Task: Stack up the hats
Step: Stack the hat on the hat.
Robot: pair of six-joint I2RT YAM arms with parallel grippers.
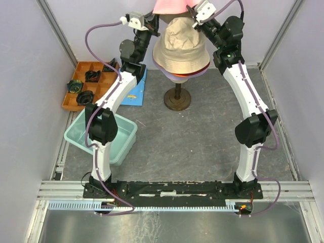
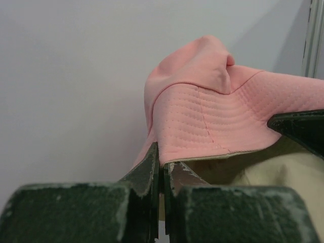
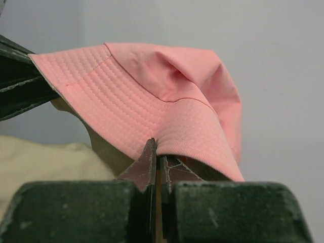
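Observation:
A pink hat [image 1: 172,6] hangs stretched between my two grippers at the far edge of the top view, above the stack. My left gripper [image 1: 156,20] is shut on its brim [image 2: 202,111], jaws pinched on the brim edge [image 2: 163,162]. On the opposite side my right gripper [image 1: 195,14] is shut on the brim [image 3: 152,91], also at the edge [image 3: 158,152]. Below sits a cream-beige hat [image 1: 180,45] on top of other hats, whose orange and lavender brims [image 1: 183,77] peek out, all on a dark stand [image 1: 177,101]. The cream hat [image 2: 293,177] shows under the pink one.
An orange-brown compartment tray [image 1: 76,93] with dark items stands at the back left. A blue patterned cloth [image 1: 137,91] lies beside it. A teal bin [image 1: 104,139] sits by the left arm. Grey walls and metal posts close in the sides.

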